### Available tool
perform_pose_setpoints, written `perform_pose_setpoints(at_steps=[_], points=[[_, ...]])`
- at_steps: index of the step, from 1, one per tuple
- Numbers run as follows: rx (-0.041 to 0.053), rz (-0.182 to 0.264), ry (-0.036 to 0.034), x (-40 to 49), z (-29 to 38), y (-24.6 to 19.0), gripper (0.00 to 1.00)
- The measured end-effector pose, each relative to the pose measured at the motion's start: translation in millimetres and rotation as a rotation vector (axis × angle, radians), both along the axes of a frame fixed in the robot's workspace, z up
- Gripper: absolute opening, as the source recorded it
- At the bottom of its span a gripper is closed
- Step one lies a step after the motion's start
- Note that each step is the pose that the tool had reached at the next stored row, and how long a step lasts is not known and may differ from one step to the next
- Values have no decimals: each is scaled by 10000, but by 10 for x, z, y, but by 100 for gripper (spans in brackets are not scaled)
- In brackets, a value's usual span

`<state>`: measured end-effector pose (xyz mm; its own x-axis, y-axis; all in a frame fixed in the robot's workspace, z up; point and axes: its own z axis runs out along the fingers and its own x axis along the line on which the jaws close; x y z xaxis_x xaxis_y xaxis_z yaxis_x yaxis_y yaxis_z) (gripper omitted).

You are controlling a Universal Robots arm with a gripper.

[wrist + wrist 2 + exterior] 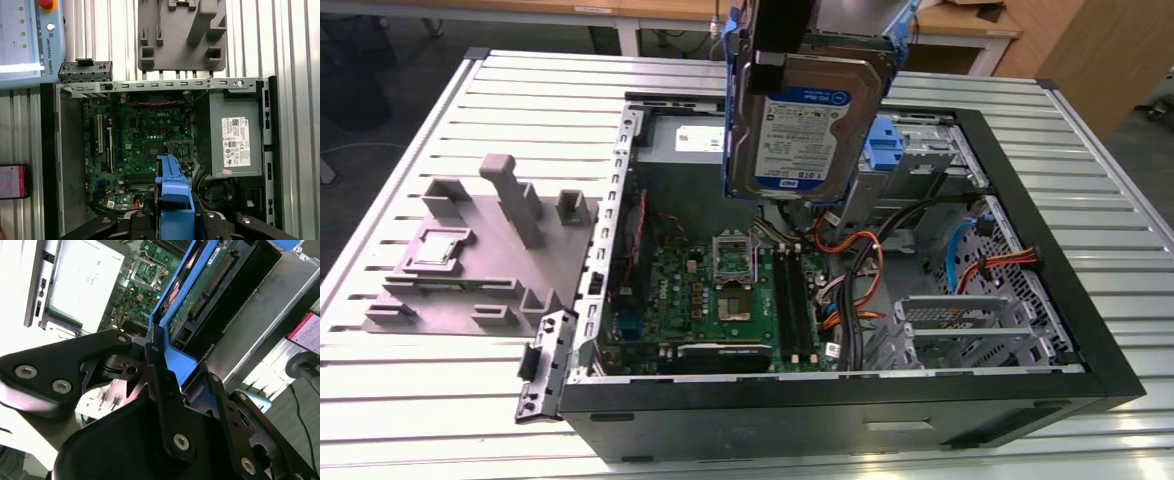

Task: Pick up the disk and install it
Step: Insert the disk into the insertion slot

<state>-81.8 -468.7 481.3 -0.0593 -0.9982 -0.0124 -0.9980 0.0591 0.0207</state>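
Pincer (159, 352), its black linkage closest to the lens in the second wrist view, closed on the blue bracket (174, 190) that frames the disk (807, 130). The disk hangs on edge, clear of every surface, above the open computer case (854, 410) that lies on the slatted desk (454, 400). In the exterior view its labelled face is turned toward the camera, over the far part of the motherboard (720, 290).

The grey box (235, 140) with the white sticker sits in one corner of the case. Orange cables (854, 270) loop between the motherboard and the metal drive cage (961, 320) at the exterior view's right.

Likely hazards:
- The hold bears on the plastic frame and not on the metal body, so a jolt could let the disk pivot or slip and fall onto the exposed board.
- A tilted approach could jam the bracket against a bay rail.
- The loose cables could snag a corner.
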Motion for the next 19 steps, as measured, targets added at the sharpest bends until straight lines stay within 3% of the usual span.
perform_pose_setpoints(at_steps=[2,8,10,17,19], points=[[3,-1,-2,17,-10,-36,36],[1,0,-1,253,-33,-51,36],[-1,1,1,276,-35,-75,36],[0,0,0,280,-47,-294,36],[1,0,0,280,-50,-339,36]])
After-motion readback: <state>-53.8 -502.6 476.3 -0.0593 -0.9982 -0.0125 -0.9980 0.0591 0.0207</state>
